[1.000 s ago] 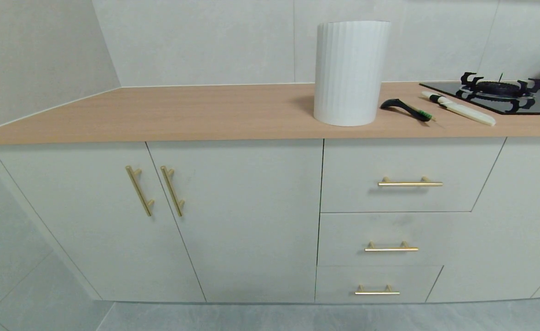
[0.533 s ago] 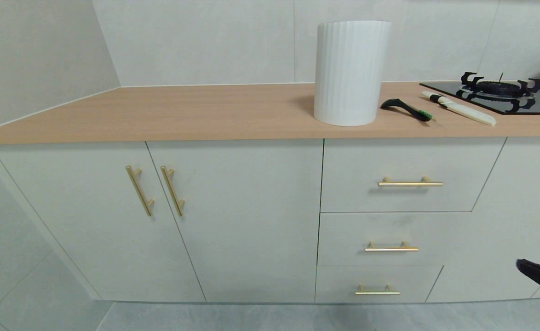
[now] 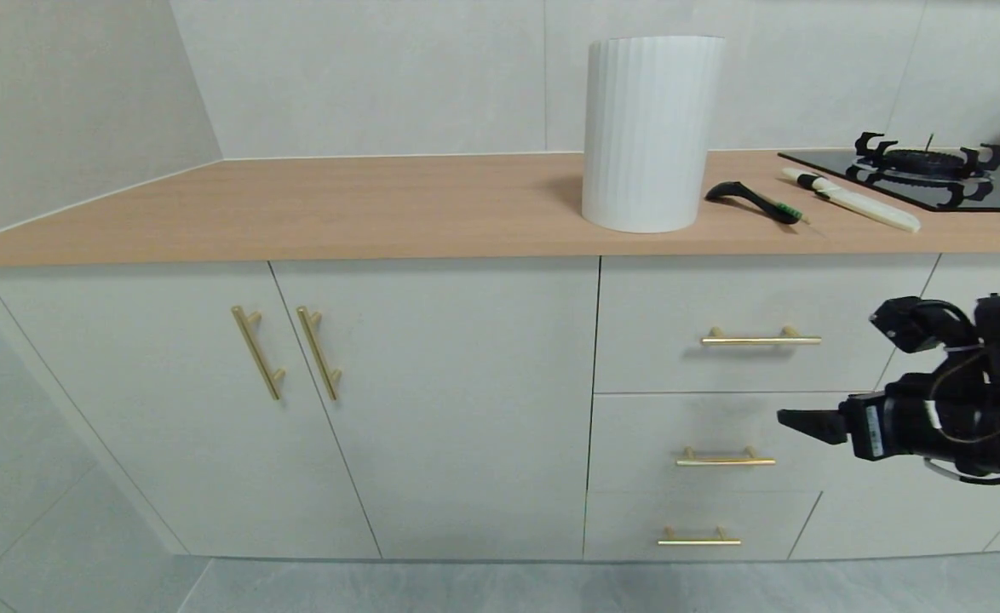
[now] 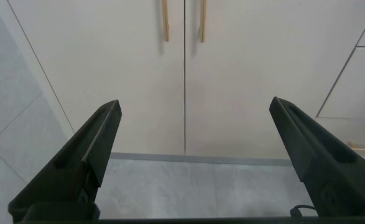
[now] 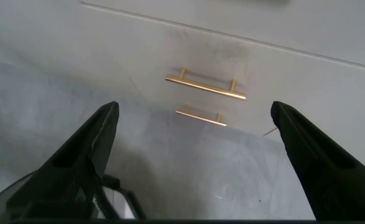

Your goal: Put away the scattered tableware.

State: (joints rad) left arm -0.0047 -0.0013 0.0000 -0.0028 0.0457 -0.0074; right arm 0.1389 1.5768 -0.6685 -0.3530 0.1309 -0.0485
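**Head view: tableware on the counter, above and beyond the nearer arm**

1. Location of items. Two utensils lie flat on the wooden countertop [image 3: 338,213], between a tall white ribbed container [image 3: 649,136] and the stove [image 3: 926,170]. The peeler [image 3: 751,201] sits just beside the container's base. The knife [image 3: 849,200] lies a little farther towards the stove, apart from the peeler.

2. Orientation. Both utensils run on nearly parallel long axes, slanting from the rear on the container side to the counter's front edge on the stove side. The peeler's black curved end points at the container and its green tip points at the front edge. The knife's end with the dark band lies to the rear. Which end is the handle cannot be confirmed.

3. Tools. The right gripper [image 5: 193,112] is spread wide and holds nothing. It sits low in front of the drawers, facing the two lower drawer handles [image 5: 205,87]. The left gripper [image 4: 191,109] is likewise spread and unloaded, low before the double cabinet doors [image 4: 244,74].

4. Governing relation. The utensils lie up and forward of the right gripper, on the robot's right, well apart from it and above the top drawer. The right arm is judged the nearer. A pinch across the peeler's narrow width would call for jaws turned square to that slanted axis. A drawer is presumed to be the destination.
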